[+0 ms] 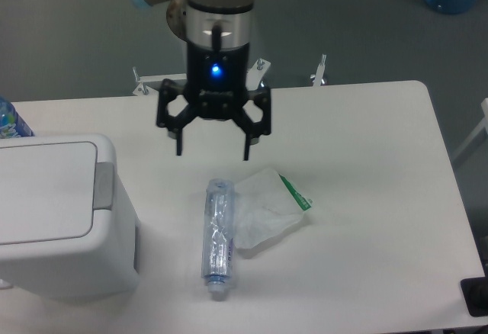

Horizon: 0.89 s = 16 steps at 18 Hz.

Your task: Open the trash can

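The trash can (53, 219) is a large white boxy bin at the left edge of the table, with its flat lid down and a grey push tab (104, 185) along the lid's right side. My gripper (213, 154) hangs open above the table's middle, pointing down, to the right of the bin and apart from it. Nothing sits between its fingers. Its fingertips hover high above the far end of a bottle.
A crushed clear plastic bottle (217, 235) lies on the table right of the bin, with a crumpled clear bag (267, 206) with a green strip beside it. A blue-labelled bottle (9, 119) peeks behind the bin. The table's right edge (450, 181) runs near a black object (476, 296).
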Motion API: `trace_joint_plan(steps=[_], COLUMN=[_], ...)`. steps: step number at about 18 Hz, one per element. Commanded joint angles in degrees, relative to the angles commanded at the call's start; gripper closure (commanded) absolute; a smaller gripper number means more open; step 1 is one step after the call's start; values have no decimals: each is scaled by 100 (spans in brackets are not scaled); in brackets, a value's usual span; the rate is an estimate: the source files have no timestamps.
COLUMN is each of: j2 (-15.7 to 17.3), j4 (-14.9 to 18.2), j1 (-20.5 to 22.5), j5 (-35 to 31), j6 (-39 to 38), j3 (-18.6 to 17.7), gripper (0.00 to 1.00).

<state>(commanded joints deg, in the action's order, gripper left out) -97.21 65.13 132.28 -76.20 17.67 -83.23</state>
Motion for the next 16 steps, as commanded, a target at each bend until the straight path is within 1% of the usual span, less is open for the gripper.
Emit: trace_joint_plan(steps=[7,9,13,16], j2=[-228,-255,-316,-369], j4=[-17,-35,-53,-245], j1=[-378,-414,-440,-449], j5=[0,0,87,114], j6=[0,-123,-615,-633], j3=[44,26,35,18], gripper=[0,0,0,0])
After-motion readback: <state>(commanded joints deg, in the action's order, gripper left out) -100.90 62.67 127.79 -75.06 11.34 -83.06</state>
